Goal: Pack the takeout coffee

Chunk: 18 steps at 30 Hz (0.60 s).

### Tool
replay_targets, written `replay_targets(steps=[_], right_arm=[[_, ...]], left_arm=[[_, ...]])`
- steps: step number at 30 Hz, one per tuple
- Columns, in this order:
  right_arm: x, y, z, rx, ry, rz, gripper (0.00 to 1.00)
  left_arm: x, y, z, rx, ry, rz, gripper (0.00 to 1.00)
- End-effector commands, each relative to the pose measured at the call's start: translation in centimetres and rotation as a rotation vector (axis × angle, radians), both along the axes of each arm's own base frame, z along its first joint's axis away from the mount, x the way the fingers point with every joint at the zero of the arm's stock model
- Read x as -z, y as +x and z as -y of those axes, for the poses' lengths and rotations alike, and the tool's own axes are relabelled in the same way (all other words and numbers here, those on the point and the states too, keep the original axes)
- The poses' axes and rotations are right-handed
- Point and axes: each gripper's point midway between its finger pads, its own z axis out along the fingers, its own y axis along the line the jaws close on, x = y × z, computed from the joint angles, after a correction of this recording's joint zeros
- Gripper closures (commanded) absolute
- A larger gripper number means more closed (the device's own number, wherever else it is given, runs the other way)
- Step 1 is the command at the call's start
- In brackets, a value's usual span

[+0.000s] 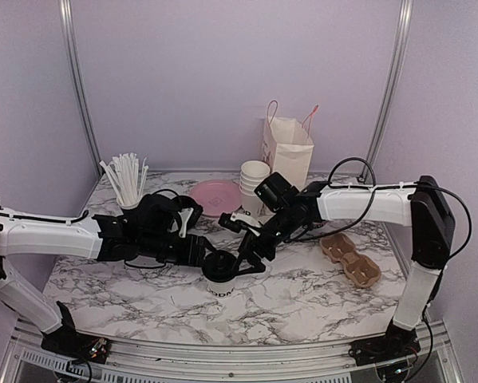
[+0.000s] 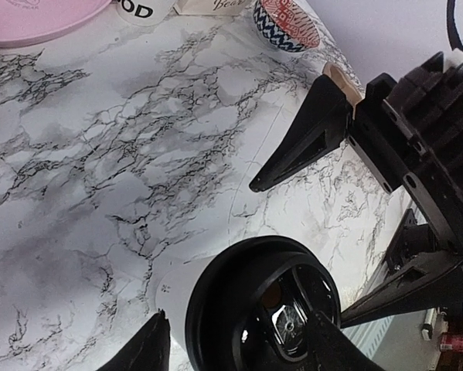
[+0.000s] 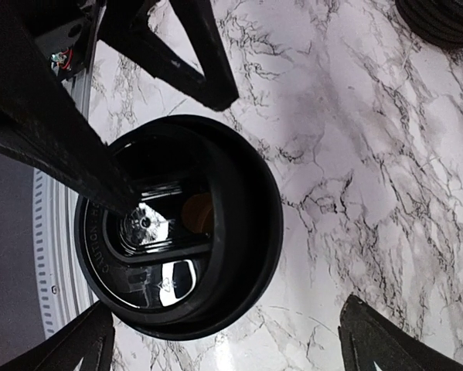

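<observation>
One takeout coffee (image 1: pixel 221 275), a white paper cup with a black dome lid, stands upright on the marble table near the middle front. My left gripper (image 1: pixel 210 257) comes in from the left and is open. Its fingers straddle the lid (image 2: pixel 254 309): one fingertip (image 2: pixel 148 346) sits just off the cup wall, while the other crosses in front of the lid. My right gripper (image 1: pixel 251 255) comes from the right, wide open around the same lid (image 3: pixel 177 232). In the right wrist view the lid lies nearer the left finger (image 3: pixel 76 348), far from the right one.
A brown cardboard cup carrier (image 1: pixel 350 259) lies at the right. At the back are a paper bag (image 1: pixel 286 150), stacked lidless white cups (image 1: pixel 254 179), a pink plate (image 1: pixel 215 195) and a cup of white straws (image 1: pixel 127 179). A patterned bowl (image 2: pixel 285 23) shows in the left wrist view.
</observation>
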Motion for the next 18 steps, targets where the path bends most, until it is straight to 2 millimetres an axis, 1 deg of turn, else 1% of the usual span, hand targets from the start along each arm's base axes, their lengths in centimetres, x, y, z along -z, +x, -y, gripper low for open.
replay_targets(steps=[1,5,9,14,18], right_arm=[[-1.1,0.2,-1.3,-0.014,0.021,0.011,0.01],[-0.7,-0.1,-1.4,-0.025,0.002,0.018,0.01],[-1.1,-0.3,-1.5,-0.032,0.016,0.022,0.01],[-1.4,-0.5,-2.1,-0.042,0.023,0.019,0.01],[-1.0,-0.6,-2.6,-0.041,0.014,0.007,0.01]], left_arm=[[1.6,-0.4,0.0,0.003,-0.003,-0.04,0.42],[3.2,-1.0,-0.3,-0.001,0.007,-0.086,0.44],[4.1,-1.4,-0.7,-0.021,0.008,-0.118,0.47],[4.4,-1.4,-0.8,-0.04,0.0,-0.132,0.49],[4.5,-1.3,-0.9,-0.049,-0.001,-0.139,0.49]])
